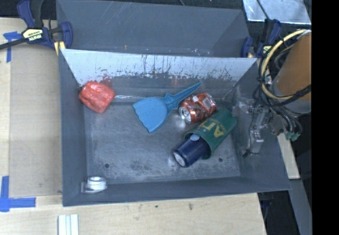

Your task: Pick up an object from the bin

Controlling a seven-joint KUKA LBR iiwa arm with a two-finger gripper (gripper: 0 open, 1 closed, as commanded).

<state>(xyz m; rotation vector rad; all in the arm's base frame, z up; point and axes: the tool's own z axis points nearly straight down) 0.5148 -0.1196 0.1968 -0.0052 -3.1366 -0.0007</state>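
Camera view: the claw point(253, 134), its state untellable, is held over the bin wall point(262, 168), presumably clearing the green-sleeved can point(217, 129) just beside it.

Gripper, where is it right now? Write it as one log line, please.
gripper: at right wall of bin | nearest: green sleeve around dark blue container | beside those: crushed orange can, blue scoop

Scuffed matt metal bin point(74, 138); glossy crushed can point(197, 108); smooth plastic scoop point(153, 111).
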